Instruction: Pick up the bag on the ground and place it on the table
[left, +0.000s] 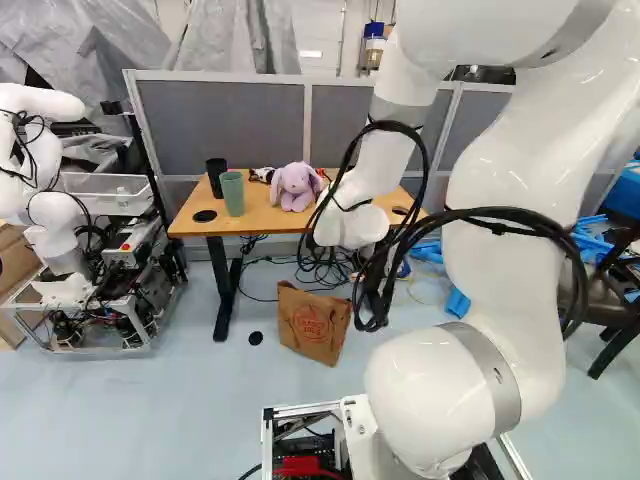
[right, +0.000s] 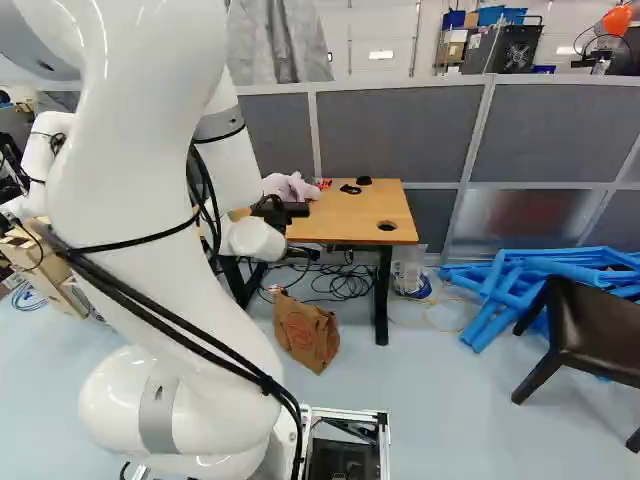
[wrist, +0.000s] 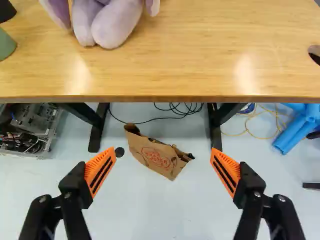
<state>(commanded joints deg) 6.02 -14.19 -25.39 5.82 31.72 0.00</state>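
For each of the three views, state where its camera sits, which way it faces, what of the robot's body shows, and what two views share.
Left base view: on the base, behind and left of the arm, facing ahead and slightly down towards the table; the arm stands right of the middle.
Right base view: behind and right of the arm, facing likewise; the arm stands left of the middle.
Wrist view: on the wrist, looking along the open gripper, past the table's edge; its two fingers show.
Both base views share the bag.
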